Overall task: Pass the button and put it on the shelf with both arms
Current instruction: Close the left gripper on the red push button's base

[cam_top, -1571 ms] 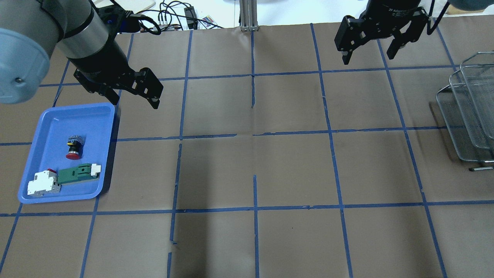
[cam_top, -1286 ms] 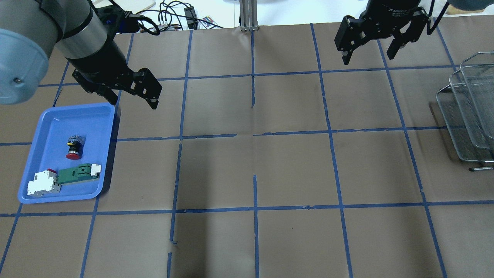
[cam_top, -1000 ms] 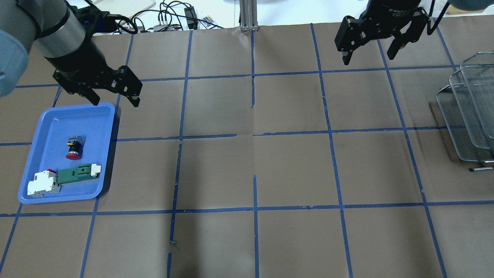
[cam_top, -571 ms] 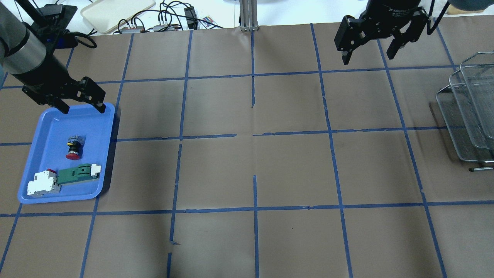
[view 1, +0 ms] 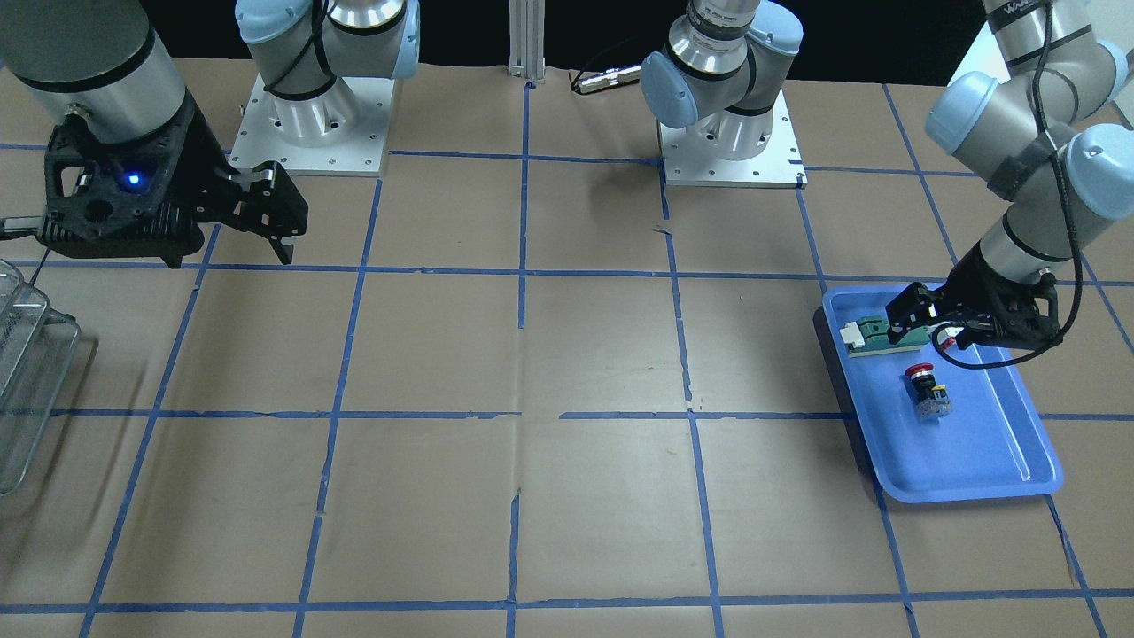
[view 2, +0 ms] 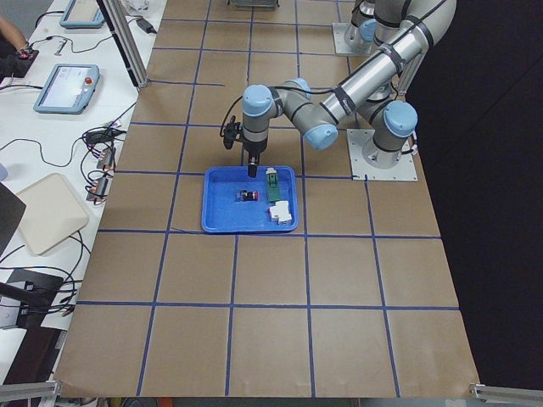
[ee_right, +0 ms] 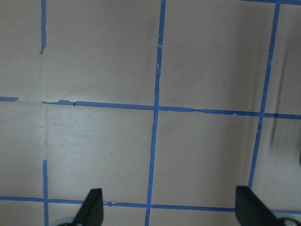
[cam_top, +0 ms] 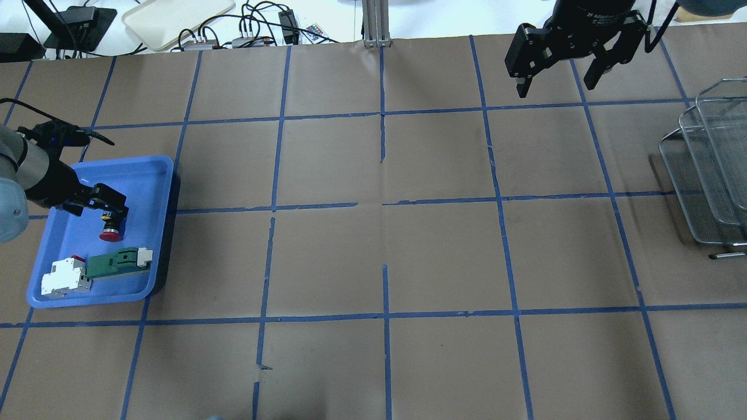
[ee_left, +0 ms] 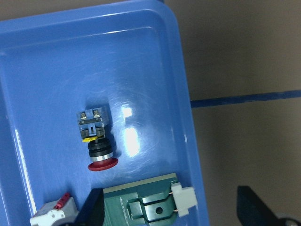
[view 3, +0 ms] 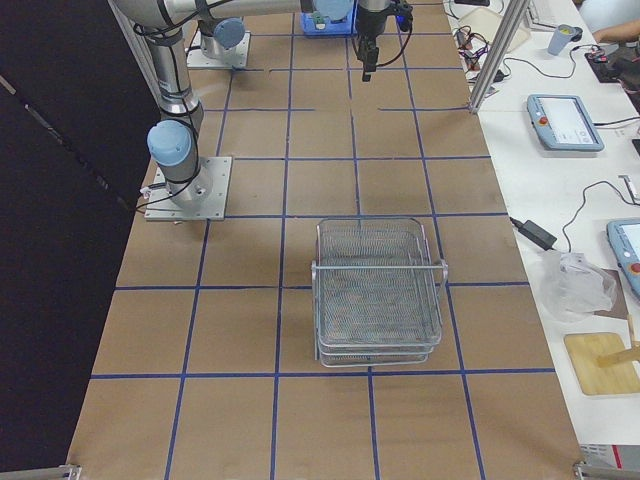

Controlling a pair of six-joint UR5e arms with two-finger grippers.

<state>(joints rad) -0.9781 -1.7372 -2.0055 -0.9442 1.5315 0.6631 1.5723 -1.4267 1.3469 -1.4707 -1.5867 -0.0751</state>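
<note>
The button [cam_top: 111,228], red cap, black collar, clear-blue body, lies on its side in the blue tray [cam_top: 159,175]. It also shows in the front view [view 1: 927,391] and the left wrist view [ee_left: 96,139]. My left gripper [cam_top: 98,205] hangs open and empty over the tray, well above the button's body end, not touching it. In the left wrist view both fingertips [ee_left: 91,213] stand wide apart. My right gripper [cam_top: 554,88] is open and empty, high over the far right of the table. The wire-mesh shelf [cam_top: 703,175] stands at the right edge.
A green-and-white flat part [cam_top: 118,261] and a white-and-red block [cam_top: 64,276] lie in the tray's near end, close to the button. Blue tape lines grid the brown table. Cables and a cream tray [cam_top: 175,14] lie beyond the far edge.
My left arm has swung left and come down from beyond the tray's far right corner to well above the button. The gripper stays open. The right arm has not moved.
</note>
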